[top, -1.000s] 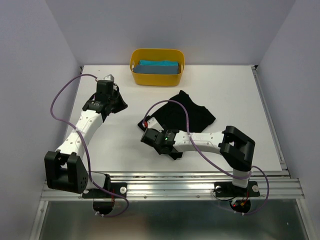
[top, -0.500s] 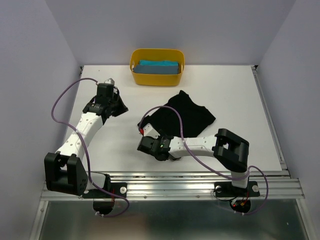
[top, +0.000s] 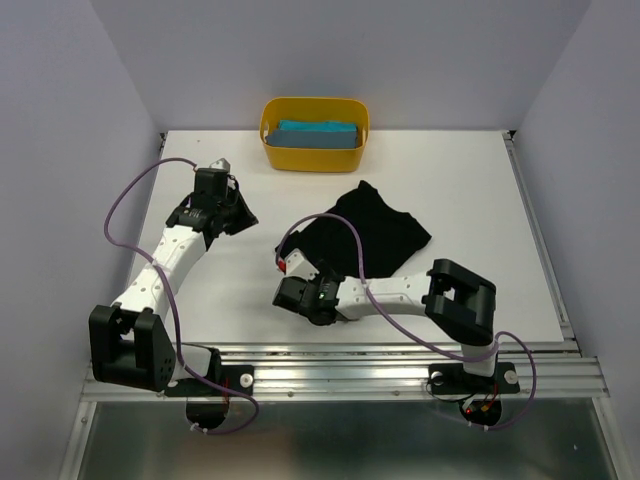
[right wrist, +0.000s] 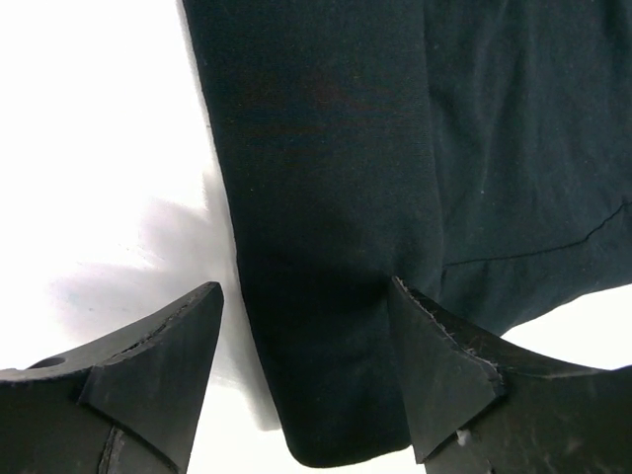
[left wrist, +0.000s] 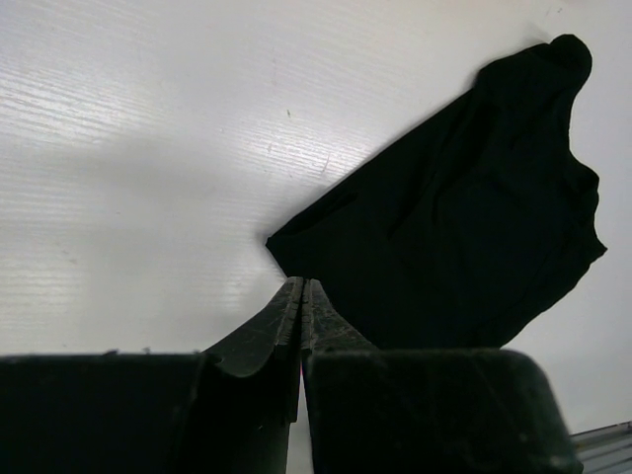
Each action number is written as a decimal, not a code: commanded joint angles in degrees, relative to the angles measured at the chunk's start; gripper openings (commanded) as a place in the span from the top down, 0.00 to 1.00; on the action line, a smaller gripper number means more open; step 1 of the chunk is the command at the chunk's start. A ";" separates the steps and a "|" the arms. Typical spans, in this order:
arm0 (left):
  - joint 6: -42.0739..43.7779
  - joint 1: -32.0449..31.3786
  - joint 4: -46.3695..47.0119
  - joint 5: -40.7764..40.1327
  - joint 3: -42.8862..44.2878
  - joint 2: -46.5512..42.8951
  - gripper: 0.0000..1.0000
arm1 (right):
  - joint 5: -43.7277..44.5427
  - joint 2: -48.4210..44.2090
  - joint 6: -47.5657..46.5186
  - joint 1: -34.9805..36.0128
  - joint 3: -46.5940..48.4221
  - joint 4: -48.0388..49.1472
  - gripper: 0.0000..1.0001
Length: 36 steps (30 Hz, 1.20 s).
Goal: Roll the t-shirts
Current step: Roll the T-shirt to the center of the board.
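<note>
A black t-shirt (top: 390, 240) lies loosely flat in the middle of the white table (top: 480, 180). My right gripper (top: 292, 290) is low over its near-left end. In the right wrist view the right gripper (right wrist: 304, 286) is open, its fingers on either side of a folded strip of the black t-shirt (right wrist: 326, 148). My left gripper (top: 232, 208) hovers to the shirt's left, apart from it. In the left wrist view the left gripper (left wrist: 301, 283) is shut on nothing, and the black t-shirt (left wrist: 474, 217) lies beyond its tips. A teal-blue t-shirt (top: 318, 134) lies in the tub.
A yellow tub (top: 314, 156) stands at the table's far edge. Purple cables loop off both arms, one crossing over the black shirt. Grey walls close in the table at the left, right and back. A metal rail (top: 400, 352) runs along the near edge.
My right gripper has moved slightly toward the table's near edge and its jaws have widened. The left gripper has shifted slightly and stays shut.
</note>
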 commanded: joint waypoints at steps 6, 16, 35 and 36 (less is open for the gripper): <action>-0.32 0.13 1.35 1.28 -0.98 -1.90 0.86 | 3.70 3.71 1.06 0.48 -3.53 4.93 0.30; -0.41 0.13 1.70 1.99 -2.29 -2.60 0.86 | -4.11 -0.50 1.33 -0.65 -4.76 10.02 0.99; 2.14 -0.84 0.65 3.39 -3.61 -4.98 0.54 | -54.02 -14.39 12.84 -18.23 -14.95 26.98 0.99; 2.22 -1.10 0.56 3.48 -3.87 -5.15 0.48 | -55.61 -14.57 13.97 -18.85 -15.31 27.86 0.99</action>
